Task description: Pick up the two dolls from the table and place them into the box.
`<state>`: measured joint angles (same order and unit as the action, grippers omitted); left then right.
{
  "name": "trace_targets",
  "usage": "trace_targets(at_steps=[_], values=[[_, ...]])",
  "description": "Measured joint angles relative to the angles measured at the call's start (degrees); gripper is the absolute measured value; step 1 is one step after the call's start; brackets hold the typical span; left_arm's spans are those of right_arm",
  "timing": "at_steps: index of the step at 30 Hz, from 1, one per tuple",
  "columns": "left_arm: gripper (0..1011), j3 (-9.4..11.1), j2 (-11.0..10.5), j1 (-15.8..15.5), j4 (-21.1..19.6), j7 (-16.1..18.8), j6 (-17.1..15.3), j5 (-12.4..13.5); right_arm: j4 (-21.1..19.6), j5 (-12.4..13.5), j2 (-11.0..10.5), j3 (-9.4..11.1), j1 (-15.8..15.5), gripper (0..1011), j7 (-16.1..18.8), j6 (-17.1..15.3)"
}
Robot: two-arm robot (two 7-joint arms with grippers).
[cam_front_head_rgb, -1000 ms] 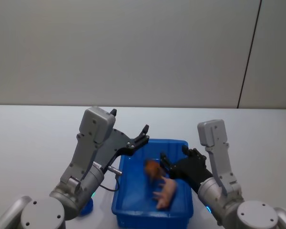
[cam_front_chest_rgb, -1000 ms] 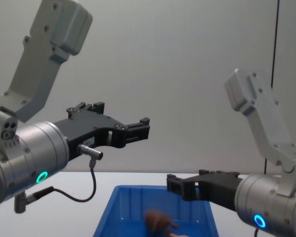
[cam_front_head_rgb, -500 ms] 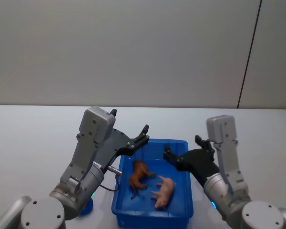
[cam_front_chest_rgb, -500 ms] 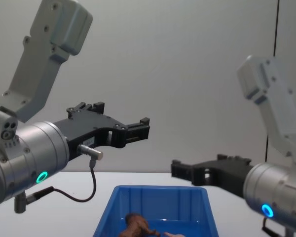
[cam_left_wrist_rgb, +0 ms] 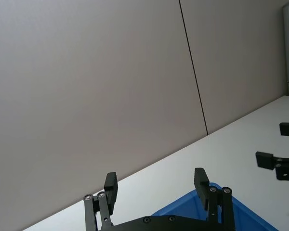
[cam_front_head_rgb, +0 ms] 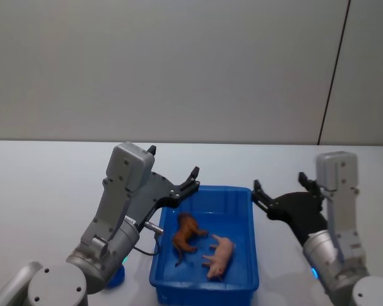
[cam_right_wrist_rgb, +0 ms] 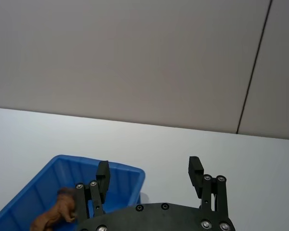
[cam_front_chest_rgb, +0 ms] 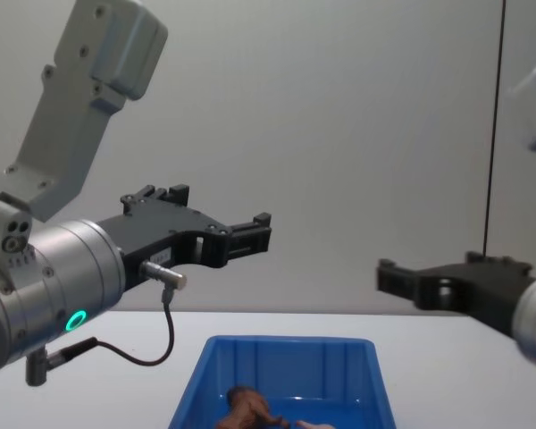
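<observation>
Both dolls lie inside the blue box (cam_front_head_rgb: 204,189): the reddish-brown doll (cam_front_head_rgb: 186,233) on the left, the pale pink doll (cam_front_head_rgb: 218,255) beside it on the right. From the chest view, the box (cam_front_chest_rgb: 286,356) holds the brown doll (cam_front_chest_rgb: 247,407) low in its well. My left gripper (cam_front_head_rgb: 193,179) hangs open and empty above the box's far left corner. The right gripper (cam_front_head_rgb: 277,182) is open and empty, raised just outside the box's right rim. In the right wrist view its fingers (cam_right_wrist_rgb: 103,169) spread wide, with the brown doll (cam_right_wrist_rgb: 55,214) below.
The white table (cam_front_head_rgb: 51,178) stretches wide to the left, right and behind the box. A plain grey wall (cam_front_head_rgb: 179,64) rises at its far edge. The left wrist view shows the box's corner (cam_left_wrist_rgb: 216,207) and the right gripper (cam_left_wrist_rgb: 279,159) farther off.
The right gripper has drawn back rightward from above the box to outside its right rim. The dolls, blurred a second ago, now lie still in the box. The left arm has not moved.
</observation>
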<state>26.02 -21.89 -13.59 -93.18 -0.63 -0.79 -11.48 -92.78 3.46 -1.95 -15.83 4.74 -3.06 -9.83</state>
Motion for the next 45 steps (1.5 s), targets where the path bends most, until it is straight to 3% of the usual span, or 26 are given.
trace_targets(at_steps=[13, 30, 45], values=[[1002, 0.00, 0.00, 0.00, 0.00, 0.00, 0.00, 0.00, -3.15, 1.41, -1.76, 1.79, -2.55, 1001, -4.10, -0.77], [1002, -0.21, 0.00, 0.05, 0.18, 0.02, 0.15, -0.20, -4.47, 2.00, -2.53, 2.57, -3.68, 1001, -5.76, -1.25], [1002, -1.52, -0.03, -0.25, 2.34, 0.06, -0.63, -3.00, -4.80, 2.17, -2.71, 2.76, -3.96, 1001, -6.19, -1.37]])
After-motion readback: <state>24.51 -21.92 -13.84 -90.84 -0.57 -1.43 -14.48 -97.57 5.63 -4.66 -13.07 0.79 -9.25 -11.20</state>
